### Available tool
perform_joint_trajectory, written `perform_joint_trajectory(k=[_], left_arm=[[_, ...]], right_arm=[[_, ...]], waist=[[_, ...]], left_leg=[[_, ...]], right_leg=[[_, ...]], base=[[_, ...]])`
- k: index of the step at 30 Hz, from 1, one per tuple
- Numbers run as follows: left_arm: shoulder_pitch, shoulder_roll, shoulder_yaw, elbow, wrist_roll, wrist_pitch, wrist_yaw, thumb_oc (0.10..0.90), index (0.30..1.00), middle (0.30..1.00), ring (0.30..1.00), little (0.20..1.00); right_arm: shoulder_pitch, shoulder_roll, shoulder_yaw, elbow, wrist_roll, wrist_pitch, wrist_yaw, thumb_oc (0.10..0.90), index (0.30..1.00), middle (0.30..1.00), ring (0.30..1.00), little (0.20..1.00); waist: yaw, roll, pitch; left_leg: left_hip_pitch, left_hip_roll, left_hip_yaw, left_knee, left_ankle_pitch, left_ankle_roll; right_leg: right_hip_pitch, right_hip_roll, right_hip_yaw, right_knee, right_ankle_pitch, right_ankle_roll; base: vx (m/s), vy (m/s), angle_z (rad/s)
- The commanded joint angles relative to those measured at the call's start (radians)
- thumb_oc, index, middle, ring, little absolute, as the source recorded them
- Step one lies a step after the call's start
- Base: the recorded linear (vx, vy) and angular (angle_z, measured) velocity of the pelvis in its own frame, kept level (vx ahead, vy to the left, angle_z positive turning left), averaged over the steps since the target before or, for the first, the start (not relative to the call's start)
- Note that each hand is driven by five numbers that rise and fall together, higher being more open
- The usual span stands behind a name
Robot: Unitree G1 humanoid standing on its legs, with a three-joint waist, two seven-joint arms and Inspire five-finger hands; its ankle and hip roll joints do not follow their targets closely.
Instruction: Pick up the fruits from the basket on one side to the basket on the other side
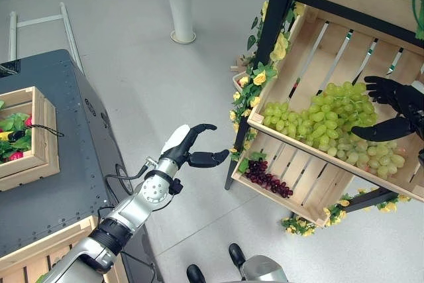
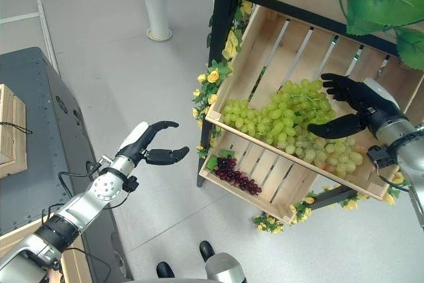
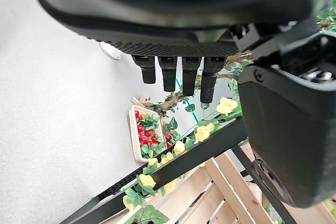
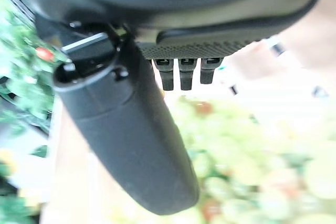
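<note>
Our left hand [image 1: 192,147] hanging open over the floor with nothing in it, purple grapes [image 1: 267,177] in the lower crate [image 1: 311,193], our right hand [image 2: 351,107] spread loosely over the green grapes [image 1: 324,124] in the upper crate [image 2: 265,38], contact unclear, red fruit in the far-left basket [image 1: 40,144] cut off by the edge

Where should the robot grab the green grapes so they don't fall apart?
Probably the near right part of the green grapes, coming from above, where the open right hand hovers. The pile lies flat in the tilted upper crate, so fingers and thumb can close round a clump there.
</note>
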Motion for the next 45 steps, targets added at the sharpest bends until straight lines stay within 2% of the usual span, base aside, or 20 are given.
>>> perform_joint_trajectory(k=[1, 4, 6, 10, 15, 17, 21, 24, 31, 38, 43, 45], left_arm=[[-0.041, -0.006, 0.048, -0.021, 0.018, -0.128, 0.006, 0.800, 0.900, 0.900, 0.900, 0.900], [-0.038, -0.013, 0.048, -0.008, 0.010, -0.134, 0.007, 0.800, 0.900, 0.900, 0.900, 0.900], [-0.030, -0.019, 0.049, -0.004, 0.012, -0.138, 0.009, 0.800, 0.900, 0.900, 0.900, 0.900], [-0.013, -0.025, 0.049, -0.003, 0.013, -0.144, 0.018, 0.800, 0.900, 0.900, 0.900, 0.900], [0.006, -0.034, 0.059, 0.007, 0.020, -0.164, 0.017, 0.800, 0.900, 0.900, 0.900, 0.900], [0.007, -0.040, 0.065, 0.000, 0.022, -0.159, 0.011, 0.800, 0.900, 0.900, 0.900, 0.900], [0.005, -0.048, 0.070, -0.004, 0.024, -0.142, 0.026, 0.800, 0.900, 0.900, 0.900, 0.900], [0.009, -0.066, 0.092, 0.004, 0.024, -0.128, 0.060, 0.800, 0.900, 0.900, 0.900, 0.900], [0.029, -0.086, 0.118, 0.030, 0.048, -0.135, 0.108, 0.800, 0.900, 0.900, 0.900, 0.900], [0.052, -0.081, 0.156, 0.040, 0.062, -0.142, 0.128, 0.800, 0.900, 0.900, 0.900, 0.900], [0.068, -0.064, 0.189, 0.041, 0.066, -0.154, 0.139, 0.800, 0.900, 0.900, 0.900, 0.900], [0.075, -0.060, 0.201, 0.037, 0.066, -0.157, 0.143, 0.800, 0.900, 0.900, 0.900, 0.900]], right_arm=[[-0.080, -0.027, -0.129, -0.044, 0.116, -0.159, -0.095, 0.800, 0.900, 0.900, 0.900, 0.900], [-0.093, 0.001, -0.148, -0.083, 0.143, -0.203, -0.127, 0.800, 0.900, 0.900, 0.900, 0.900], [-0.090, 0.014, -0.173, -0.098, 0.116, -0.230, -0.164, 0.800, 0.900, 0.900, 0.900, 0.900], [-0.095, 0.029, -0.197, -0.136, 0.151, -0.233, -0.177, 0.800, 0.900, 0.900, 0.900, 0.900], [-0.098, 0.112, -0.183, -0.235, 0.306, -0.199, -0.095, 0.800, 0.900, 0.900, 0.900, 0.900], [-0.098, 0.153, -0.163, -0.270, 0.318, -0.182, -0.065, 0.800, 0.900, 0.900, 0.900, 0.900], [-0.101, 0.214, -0.122, -0.319, 0.316, -0.156, -0.039, 0.800, 0.900, 0.900, 0.900, 0.900], [-0.098, 0.274, -0.079, -0.347, 0.256, -0.134, -0.024, 0.800, 0.900, 0.900, 0.900, 0.900], [-0.064, 0.324, -0.025, -0.368, 0.225, -0.118, 0.021, 0.800, 0.900, 0.900, 0.900, 0.900], [-0.027, 0.329, 0.002, -0.372, 0.277, -0.092, 0.158, 0.800, 0.900, 0.900, 0.900, 0.900], [0.008, 0.315, 0.018, -0.385, 0.377, -0.097, 0.328, 0.800, 0.900, 0.900, 0.900, 0.900], [0.012, 0.317, 0.024, -0.386, 0.415, -0.100, 0.359, 0.800, 0.900, 0.900, 0.900, 0.900]], waist=[[0.038, 0.029, -0.122], [0.037, 0.035, -0.127], [0.036, 0.039, -0.130], [0.036, 0.046, -0.129], [0.042, 0.054, -0.129], [0.051, 0.057, -0.129], [0.063, 0.060, -0.132], [0.082, 0.062, -0.132], [0.111, 0.053, -0.127], [0.133, 0.039, -0.121], [0.152, 0.030, -0.117], [0.159, 0.027, -0.116]], left_leg=[[0.032, 0.026, -0.069, 0.009, -0.132, -0.033], [0.034, 0.024, -0.070, 0.009, -0.135, -0.033], [0.035, 0.023, -0.070, 0.009, -0.138, -0.032], [0.036, 0.022, -0.072, 0.009, -0.139, -0.032], [0.038, 0.018, -0.078, 0.009, -0.139, -0.031], [0.037, 0.018, -0.084, 0.009, -0.137, -0.032], [0.035, 0.015, -0.094, 0.009, -0.133, -0.033], [0.034, 0.009, -0.114, 0.009, -0.130, -0.034], [0.021, 0.000, -0.149, 0.009, -0.124, -0.034], [0.010, -0.008, -0.176, 0.009, -0.116, -0.033], [0.007, -0.014, -0.194, 0.009, -0.110, -0.034], [0.008, -0.016, -0.202, 0.009, -0.108, -0.034]], right_leg=[[-0.052, 0.070, -0.041, 0.074, -0.020, 0.032], [-0.050, 0.070, -0.041, 0.074, -0.022, 0.033], [-0.049, 0.069, -0.043, 0.072, -0.024, 0.033], [-0.048, 0.068, -0.043, 0.072, -0.026, 0.034], [-0.044, 0.066, -0.046, 0.071, -0.028, 0.030], [-0.041, 0.064, -0.049, 0.071, -0.030, 0.029], [-0.038, 0.063, -0.055, 0.071, -0.033, 0.025], [-0.030, 0.058, -0.067, 0.066, -0.032, 0.022], [-0.023, 0.050, -0.091, 0.058, -0.031, 0.018], [-0.021, 0.047, -0.110, 0.059, -0.030, 0.014], [-0.017, 0.043, -0.126, 0.063, -0.031, 0.010], [-0.014, 0.042, -0.131, 0.063, -0.033, 0.009]], base=[[0.00, 0.000, 0.00], [0.00, 0.000, 0.00], [0.00, 0.000, 0.00], [0.00, 0.000, 0.00], [0.00, 0.000, 0.00], [0.00, 0.000, 0.00], [0.00, -0.003, 0.02], [0.01, -0.007, 0.02], [0.00, -0.024, 0.11], [0.00, -0.025, 0.18], [0.01, -0.015, 0.08], [0.03, -0.024, 0.17]])
